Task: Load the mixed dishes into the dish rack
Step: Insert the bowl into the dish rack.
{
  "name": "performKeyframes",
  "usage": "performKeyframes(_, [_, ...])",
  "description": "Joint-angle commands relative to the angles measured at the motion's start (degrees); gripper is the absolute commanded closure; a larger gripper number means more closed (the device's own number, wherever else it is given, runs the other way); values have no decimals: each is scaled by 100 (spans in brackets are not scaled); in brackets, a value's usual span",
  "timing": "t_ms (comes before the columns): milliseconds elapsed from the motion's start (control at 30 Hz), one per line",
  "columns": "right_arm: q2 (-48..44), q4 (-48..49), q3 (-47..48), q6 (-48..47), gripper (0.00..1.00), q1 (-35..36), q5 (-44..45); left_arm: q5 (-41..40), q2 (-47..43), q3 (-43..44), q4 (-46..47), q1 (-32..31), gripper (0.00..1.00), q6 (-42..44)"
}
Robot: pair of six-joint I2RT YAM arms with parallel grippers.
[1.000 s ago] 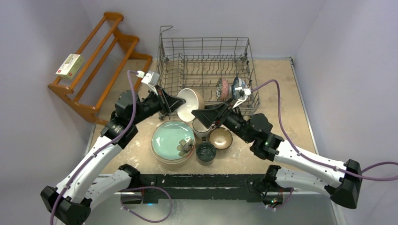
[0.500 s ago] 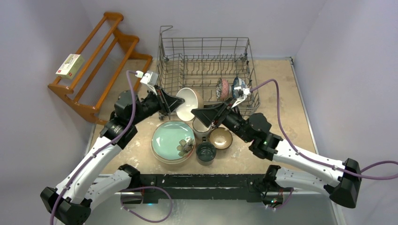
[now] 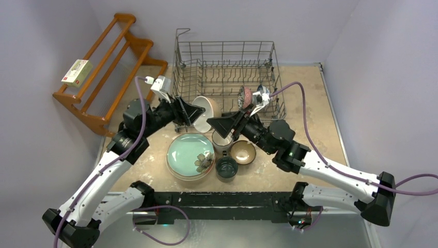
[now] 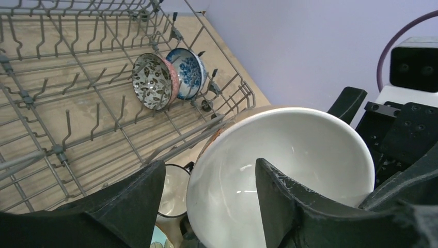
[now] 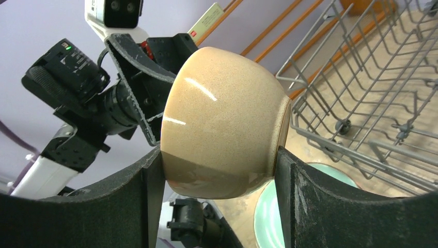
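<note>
Beige bowl, on its side in the air, just outside near wall of dish rack | right gripper clamped across base and rim | left gripper fingers spread, released

The left fingers are letting go of the beige bowl. A second ago they were clamped tight on its rim; now they are standing spread, one over the white hollow and one outside, with the rim loose between them. The right fingers are narrowing onto the same bowl, touching its base on one side and its rim on the other. In the top view the right wrist is shifting toward 11 o'clock, uncovering more of the white mug on the counter. The bowl is turning more edge-on and drifting slightly toward 12 o'clock, and the left wrist is edging toward 10 o'clock.
</note>
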Motion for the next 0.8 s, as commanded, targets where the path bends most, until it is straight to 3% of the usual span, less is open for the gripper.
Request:
performKeyframes(0, [-50, 343, 546, -428, 100, 22, 507, -464, -89, 384, -315, -5, 35, 199])
performKeyframes(200, [191, -162, 949, -934, 100, 23, 1147, -1285, -67, 762, -1008, -5, 29, 438])
performKeyframes(433, [550, -552, 1478, -1764, 100, 23, 2100, -1677, -235, 981, -1412, -5, 28, 678])
performKeyframes(767, [1543, -919, 2294, -2958, 100, -182, 3002, -2488, -713, 330, -1631, -5, 29, 953])
